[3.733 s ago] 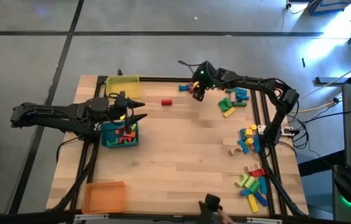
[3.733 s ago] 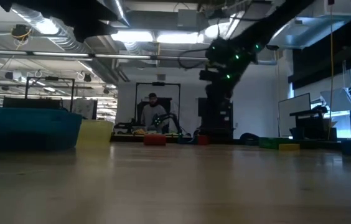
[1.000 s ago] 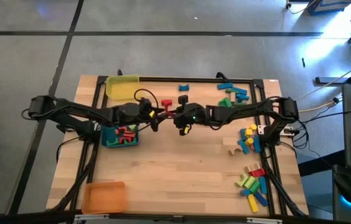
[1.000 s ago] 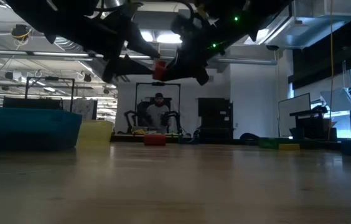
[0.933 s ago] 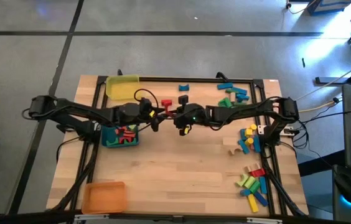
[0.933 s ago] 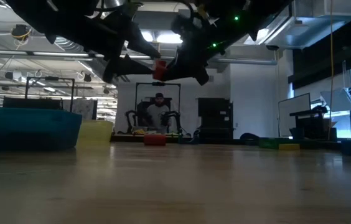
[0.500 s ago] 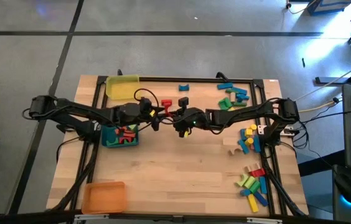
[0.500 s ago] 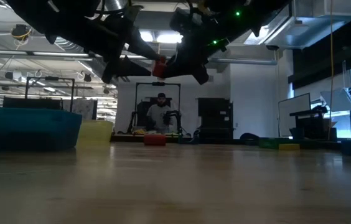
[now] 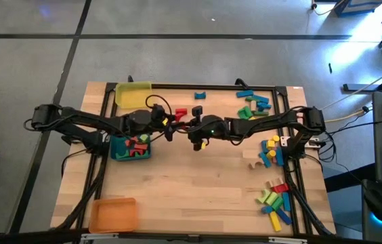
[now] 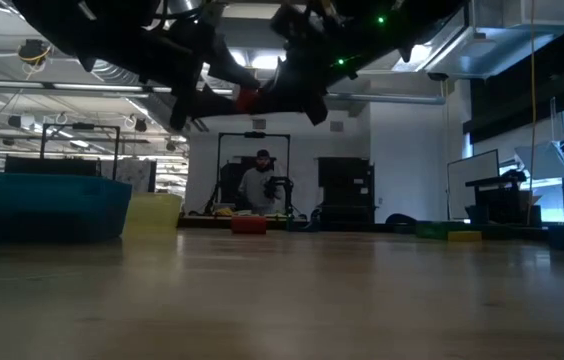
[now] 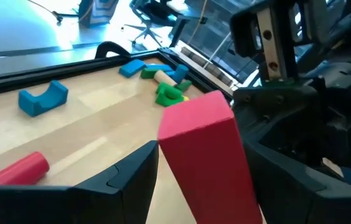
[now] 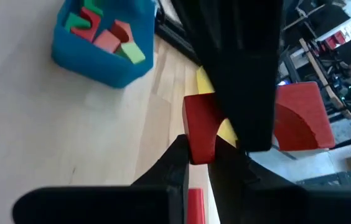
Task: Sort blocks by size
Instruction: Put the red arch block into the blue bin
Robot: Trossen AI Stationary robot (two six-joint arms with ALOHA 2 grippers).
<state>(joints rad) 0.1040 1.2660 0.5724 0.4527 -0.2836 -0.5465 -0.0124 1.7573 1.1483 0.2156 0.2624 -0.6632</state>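
A red block (image 11: 206,155) with an arched cut-out hangs high above the table's far middle, between my two grippers. My right gripper (image 12: 201,163) reaches in from the right and is shut on it. Facing it from the left, my left gripper (image 11: 203,180) is open with a finger on either side of the block; whether the fingers touch it does not show. One left finger (image 12: 244,74) crosses in front of the block in the right wrist view. The high view shows the block (image 9: 180,125) between the two grippers. Other blocks lie on the table. My right gripper pinches one end of the red block (image 12: 199,140) between its two fingers. It comes from the table's right, nearly level and slanting a little downward. The block is lifted clear, high above the wood (image 10: 247,98).
A blue tray (image 9: 120,152) with blocks stands under my left arm, a yellow tray (image 9: 133,95) at the far left, an orange tray (image 9: 113,213) at the near left. Loose blocks: a red one (image 9: 181,110), a blue arch (image 9: 200,95), and clusters along the right side (image 9: 270,152).
My right gripper has lifted the red block off the table and carried it well toward the table's left, in between my left gripper's fingers. It has shut on the block; my left gripper's finger gap looks unchanged.
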